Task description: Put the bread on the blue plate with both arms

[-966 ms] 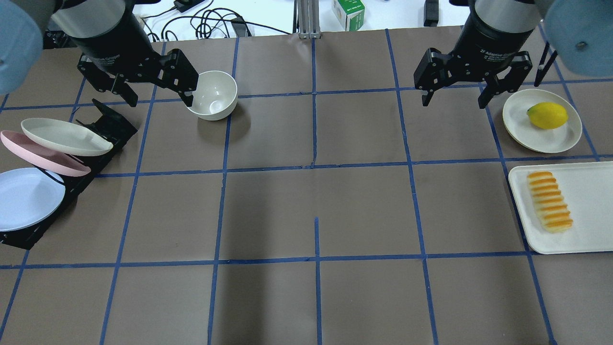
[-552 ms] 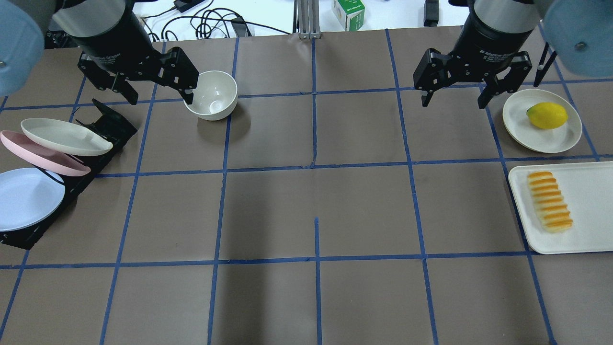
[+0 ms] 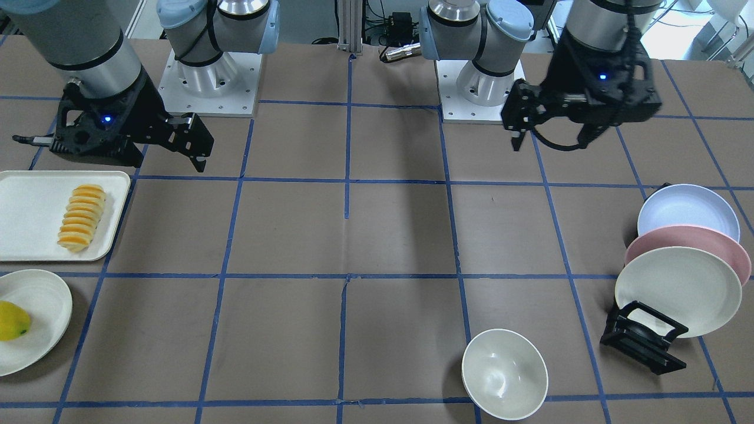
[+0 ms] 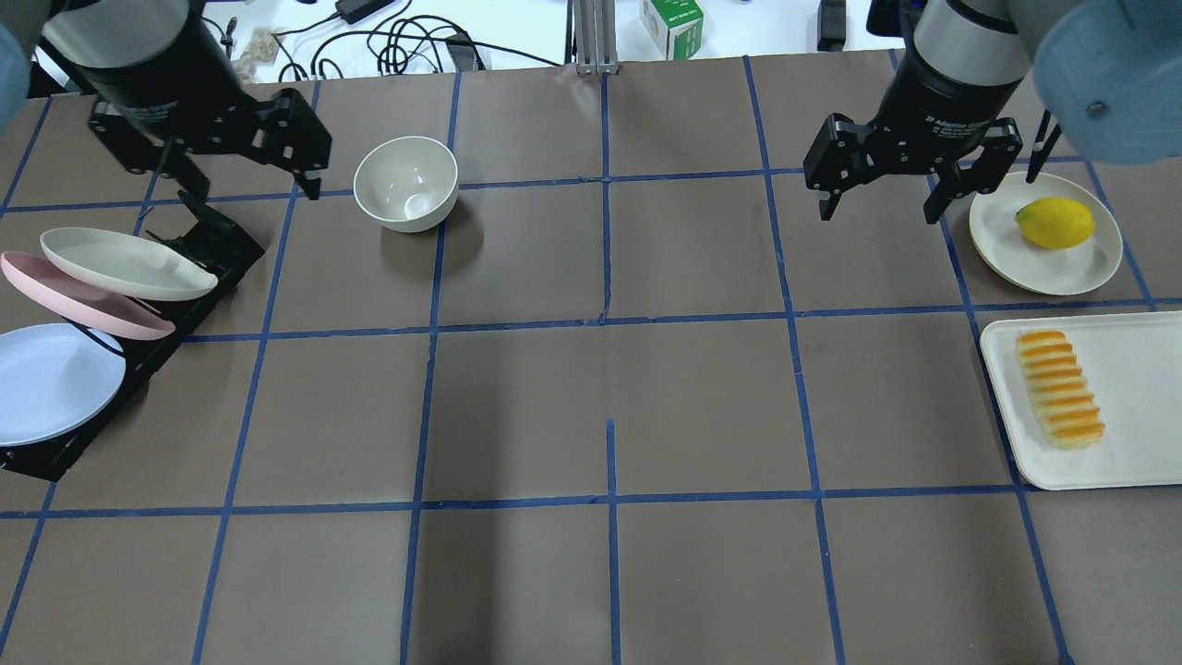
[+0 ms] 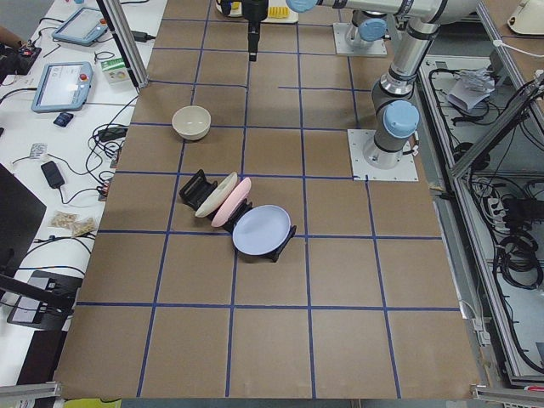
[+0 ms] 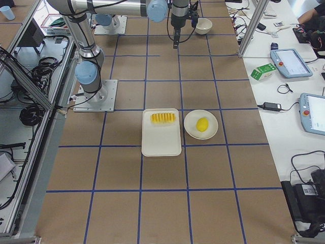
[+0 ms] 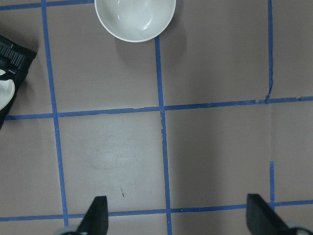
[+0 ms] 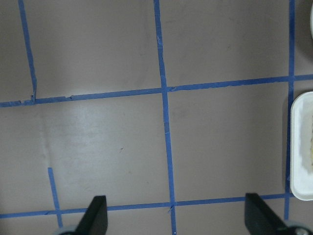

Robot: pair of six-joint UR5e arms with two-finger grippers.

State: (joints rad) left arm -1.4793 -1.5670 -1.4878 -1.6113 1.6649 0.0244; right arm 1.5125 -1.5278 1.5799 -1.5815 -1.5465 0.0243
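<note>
The bread (image 4: pixel 1060 389), a ridged yellow-orange loaf, lies on a white tray (image 4: pixel 1136 406) at the right edge; it also shows in the front view (image 3: pixel 81 217). The blue plate (image 4: pixel 51 380) leans in a black rack (image 4: pixel 212 245) at the far left, nearest the robot, and shows in the front view (image 3: pixel 686 210). My left gripper (image 4: pixel 254 185) is open and empty, high over the table, right of the rack. My right gripper (image 4: pixel 877 212) is open and empty, high over the table, left of the lemon plate. Both wrist views show wide-apart fingertips over bare table.
A pink plate (image 4: pixel 83 300) and a cream plate (image 4: pixel 125 263) lean in the same rack. A white bowl (image 4: pixel 406 183) stands right of the left gripper. A lemon (image 4: pixel 1055 223) sits on a cream plate (image 4: pixel 1016 249) beyond the tray.
My left gripper has moved left, away from the white bowl and toward the rack. My right gripper has shifted only slightly. Both stay open.
</note>
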